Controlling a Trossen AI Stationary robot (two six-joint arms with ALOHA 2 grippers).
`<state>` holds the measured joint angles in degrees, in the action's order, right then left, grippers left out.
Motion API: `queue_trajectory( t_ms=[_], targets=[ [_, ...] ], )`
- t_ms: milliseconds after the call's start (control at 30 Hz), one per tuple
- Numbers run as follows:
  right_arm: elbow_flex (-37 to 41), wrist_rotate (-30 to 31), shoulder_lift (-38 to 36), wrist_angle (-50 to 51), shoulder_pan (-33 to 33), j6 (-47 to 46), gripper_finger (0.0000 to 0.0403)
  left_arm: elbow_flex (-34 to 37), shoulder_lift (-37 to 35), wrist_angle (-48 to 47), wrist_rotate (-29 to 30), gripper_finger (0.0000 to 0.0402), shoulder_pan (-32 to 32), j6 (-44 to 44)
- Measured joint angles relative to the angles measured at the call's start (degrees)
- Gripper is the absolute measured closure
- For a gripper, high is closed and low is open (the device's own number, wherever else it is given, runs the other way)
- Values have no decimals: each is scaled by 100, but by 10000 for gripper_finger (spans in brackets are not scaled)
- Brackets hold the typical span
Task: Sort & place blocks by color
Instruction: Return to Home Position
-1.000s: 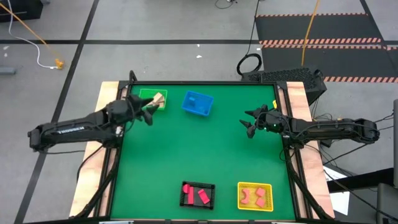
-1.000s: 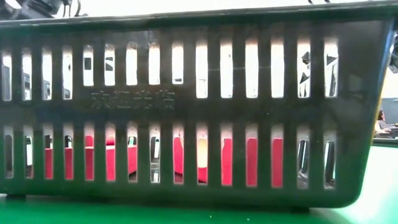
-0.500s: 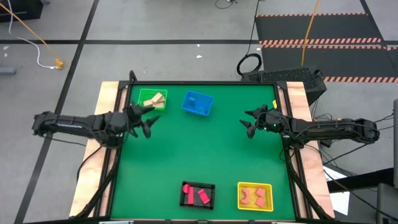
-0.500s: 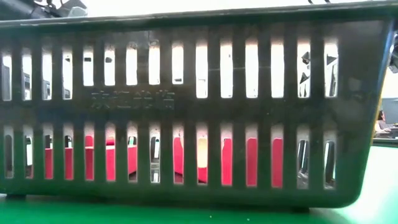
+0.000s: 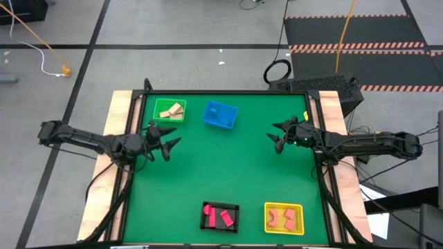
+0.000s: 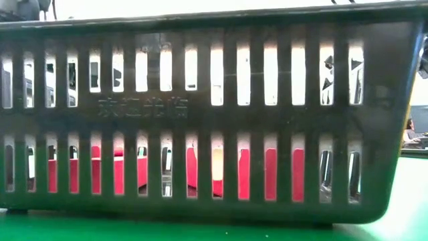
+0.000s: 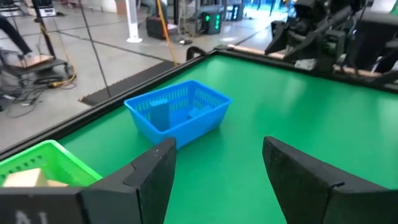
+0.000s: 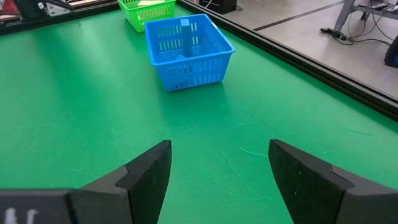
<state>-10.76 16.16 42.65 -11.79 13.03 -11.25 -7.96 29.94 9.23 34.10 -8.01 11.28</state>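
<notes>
All the blocks lie in baskets. Tan wood blocks (image 5: 170, 109) sit in the green basket (image 5: 168, 110) at the far left. Blue blocks (image 7: 160, 112) are in the blue basket (image 5: 220, 115). Pink-red blocks (image 5: 219, 217) fill the black basket (image 5: 220, 216) at the near edge, and pink-red pieces (image 5: 282, 217) also lie in the yellow basket (image 5: 284, 218). My left gripper (image 5: 166, 141) hovers open near the table's left edge, just nearer than the green basket. My right gripper (image 5: 275, 136) hovers open by the right edge.
The black basket's slotted wall (image 6: 214, 114) fills the low view, red blocks (image 6: 267, 174) showing through its slots. The table's wide green middle (image 5: 228, 162) holds nothing. Wooden side rails (image 5: 114, 159) border the table.
My left gripper has drawn back from over the green basket toward the table's near edge, its arm folding outward past the left rail. The tan blocks now show uncovered in the green basket. The right arm has kept still.
</notes>
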Motion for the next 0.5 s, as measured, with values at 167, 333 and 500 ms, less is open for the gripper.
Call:
queue_trajectory(
  t_ms=[167, 333, 500],
  targets=[
    [0, -2, 0, 0, -1, -1, 145, 318, -1, 575, -21, 160, 4, -121],
    [0, -1, -2, 0, 0, 0, 145, 629, -3, 1118, -23, 160, 9, -231],
    [0, -1, -2, -1, 0, -1, 145, 740, -1, 1302, -25, 160, 10, -159]
  ],
)
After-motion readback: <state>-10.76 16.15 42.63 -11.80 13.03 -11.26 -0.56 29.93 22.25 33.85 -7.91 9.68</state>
